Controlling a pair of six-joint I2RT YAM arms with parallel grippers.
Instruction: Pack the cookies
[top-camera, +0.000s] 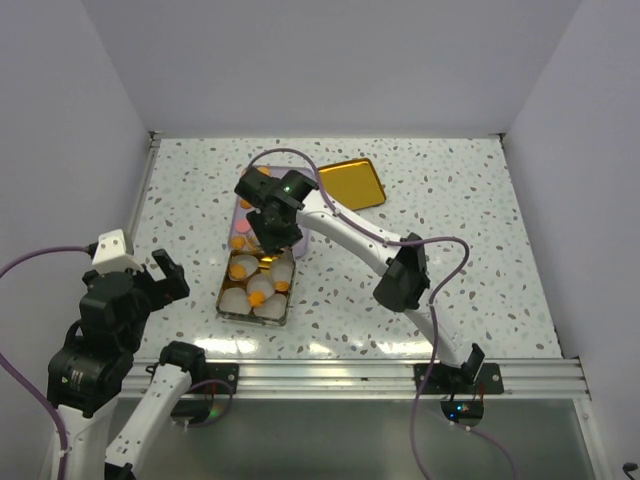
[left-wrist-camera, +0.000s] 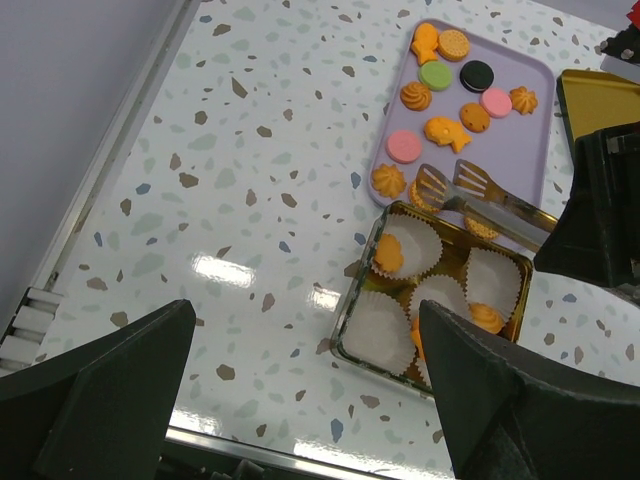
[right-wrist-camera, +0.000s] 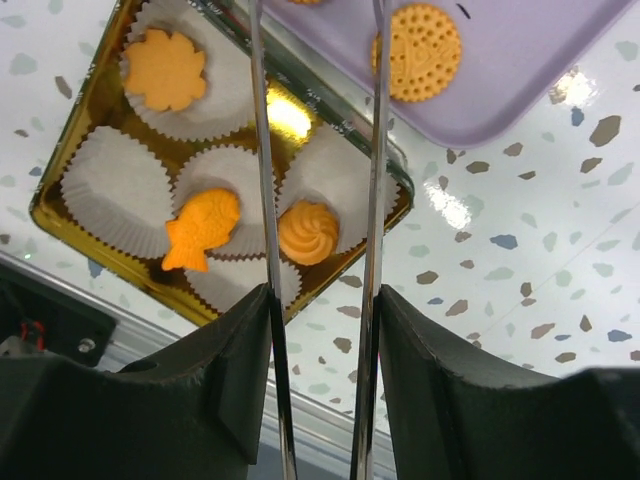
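Small flat cookies (left-wrist-camera: 445, 130), mostly orange fish, swirls and rounds with a few pink, one green and one black, are lying on a lavender tray (left-wrist-camera: 520, 140). Others are sitting in white paper cups (left-wrist-camera: 385, 325) inside a gold tin (right-wrist-camera: 288, 115) just beside it on the tabletop (left-wrist-camera: 250, 200). Tongs (left-wrist-camera: 480, 195) are being pinched by the right end effector (right-wrist-camera: 320, 330). The left end effector (left-wrist-camera: 305, 320) is being held spread, gripping nothing. The tray's assortment is being shown by the left wrist view. The tin's flower, fish and swirl are being shown closely by the right wrist view. The gold lid (top-camera: 350, 183) is being shown whole only from above.
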